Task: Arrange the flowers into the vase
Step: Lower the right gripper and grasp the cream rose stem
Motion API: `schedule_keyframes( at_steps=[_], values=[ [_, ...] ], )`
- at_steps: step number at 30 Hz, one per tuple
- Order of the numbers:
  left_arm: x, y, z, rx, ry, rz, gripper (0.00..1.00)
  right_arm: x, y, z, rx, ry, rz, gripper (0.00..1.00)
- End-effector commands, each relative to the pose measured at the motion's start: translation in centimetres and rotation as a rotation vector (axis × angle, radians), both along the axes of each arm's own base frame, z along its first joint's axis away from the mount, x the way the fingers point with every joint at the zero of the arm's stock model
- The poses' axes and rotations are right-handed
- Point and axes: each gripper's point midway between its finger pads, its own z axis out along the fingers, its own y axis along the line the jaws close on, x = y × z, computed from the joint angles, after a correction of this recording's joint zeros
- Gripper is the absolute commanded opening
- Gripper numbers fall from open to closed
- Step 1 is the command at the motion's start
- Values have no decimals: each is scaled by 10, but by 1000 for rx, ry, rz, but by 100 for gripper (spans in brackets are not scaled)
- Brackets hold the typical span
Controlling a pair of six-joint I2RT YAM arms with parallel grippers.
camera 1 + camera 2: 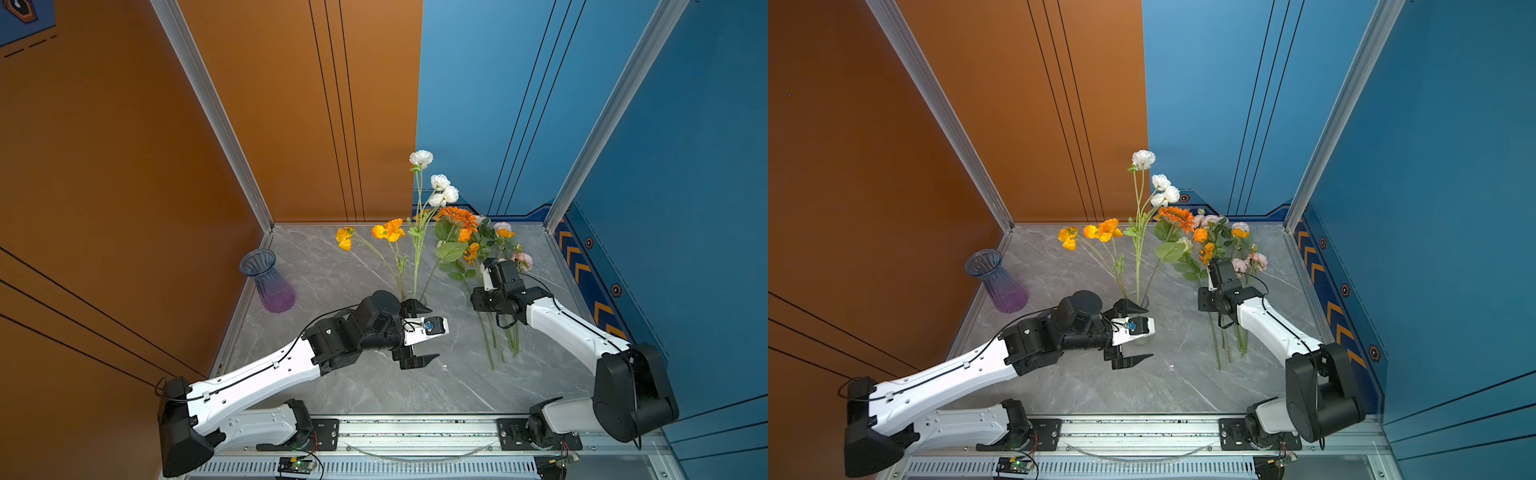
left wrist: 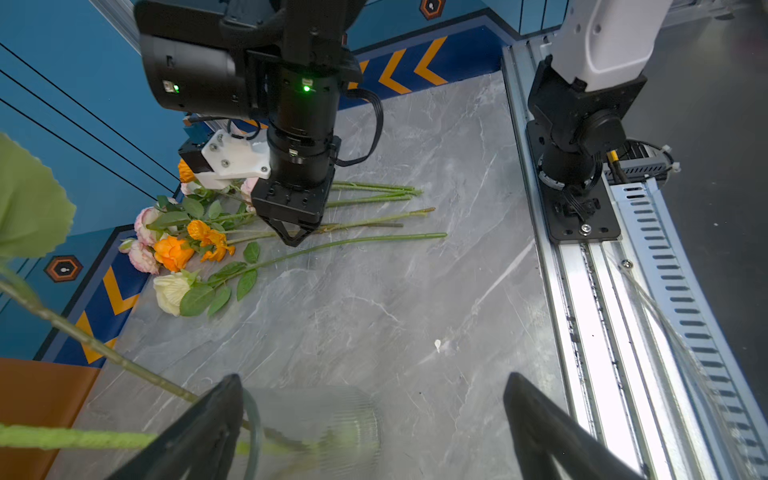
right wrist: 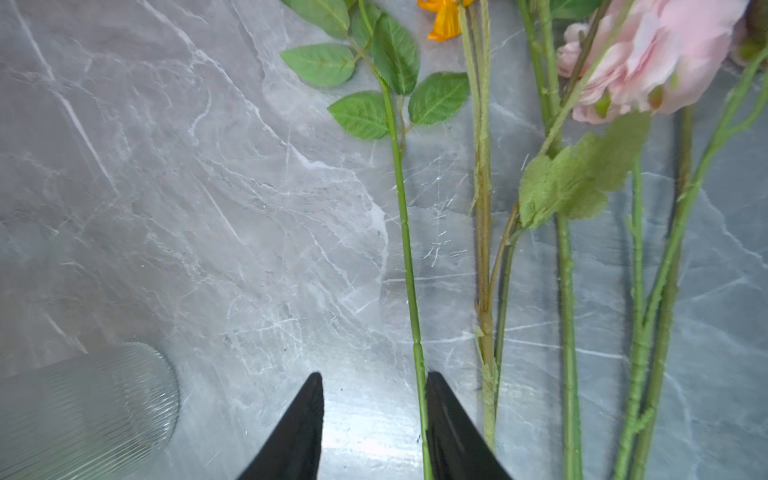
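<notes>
1. The flowers are in two groups on the grey marble table. Several stand upright in a clear ribbed vase near the middle, and the rest lie flat in a pile on the right side.
2. The standing stems carry white blooms, orange poppy-like blooms and a large orange daisy-like head. All of them rise well above the vase rim.
3. The lying pile shows pink, orange and cream blooms at the far end, with bare green stems pointing toward the robot's base rail.
4. The left gripper hovers over the clear vase with its fingers spread wide and holds nothing. In the left wrist view the vase sits between the two black fingers.
5. The right gripper is down at the pile with its fingers narrowed. One thin green stem runs between them, just against one finger and apart from the other, so it is not yet pinched.
6. That stem seems to belong to the cream bloom, though the gripper body hides part of its run.
7. A purple-tinted vase stands empty at the table's left edge, well apart from both grippers.
</notes>
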Motion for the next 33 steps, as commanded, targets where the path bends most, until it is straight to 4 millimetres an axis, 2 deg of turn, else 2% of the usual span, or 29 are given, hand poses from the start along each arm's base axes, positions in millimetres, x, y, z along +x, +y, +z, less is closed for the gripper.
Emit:
schedule_keyframes(
  at_steps=[1,3,10,16,25,33],
  values=[
    [1,4,9,-16,-34,20,98,13,-2,-7,-39,26,19,37],
    [3,6,8,-17,-39,26,98,20,-8,-16,-75,45,1,34],
    [6,7,6,-13,-38,34,98,41,-11,-44,-134,103,14,33],
    [8,8,5,-9,-41,44,98,53,-13,-58,-166,151,16,31],
    [8,10,9,-18,-46,40,98,50,-22,-72,-248,225,18,27],
    [14,13,12,-28,-43,61,98,42,-17,-74,-225,257,48,21]
  ],
)
